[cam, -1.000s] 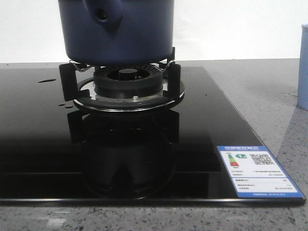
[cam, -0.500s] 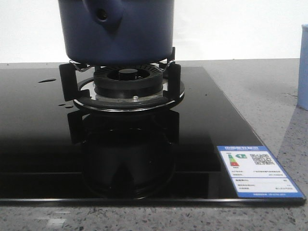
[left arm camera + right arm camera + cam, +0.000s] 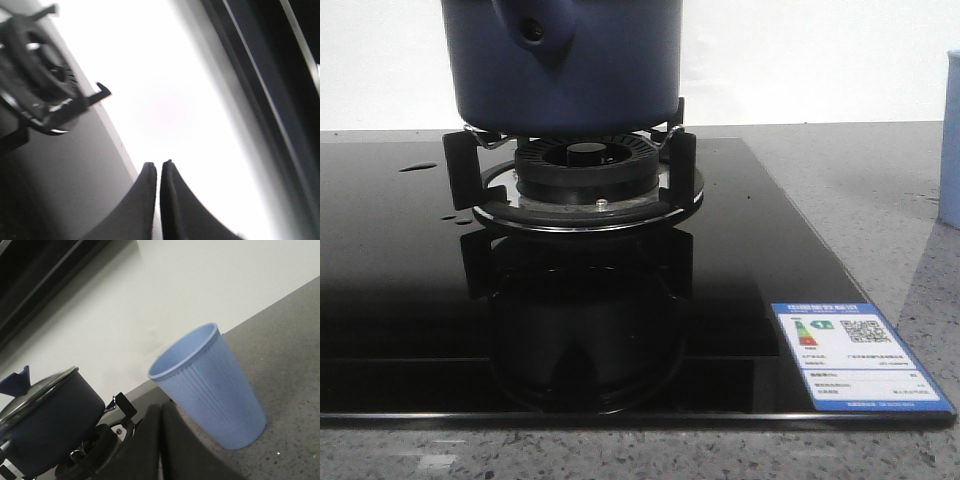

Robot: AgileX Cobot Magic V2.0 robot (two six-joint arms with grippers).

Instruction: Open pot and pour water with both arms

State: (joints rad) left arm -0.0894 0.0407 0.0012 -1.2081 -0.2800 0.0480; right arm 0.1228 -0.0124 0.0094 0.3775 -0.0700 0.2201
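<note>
Nothing has visibly changed over the last second: in the front view the pot (image 3: 565, 62) sits on the burner's pan supports (image 3: 582, 178) exactly as before, so the task looks to be at its very start, with the opening step not yet begun. The pot stands at the far middle of the black glass hob (image 3: 410, 290), its handle mount with the small round hole facing the camera; the right wrist view shows its glass lid (image 3: 37, 390) on, with a blue knob (image 3: 15, 380) at the top. What is inside the pot cannot be seen. To the right of the hob, on the grey stone counter (image 3: 860, 190), stands a pale blue ribbed cup (image 3: 210, 385), upright and well apart from the pot; part of its inside is visible in the right wrist view. The left gripper (image 3: 158, 167) has its fingers pressed together on nothing, near the burner. The right gripper (image 3: 161, 412) is likewise closed and empty, near the cup. An energy label (image 3: 858, 355) lies at the hob's near right corner.
</note>
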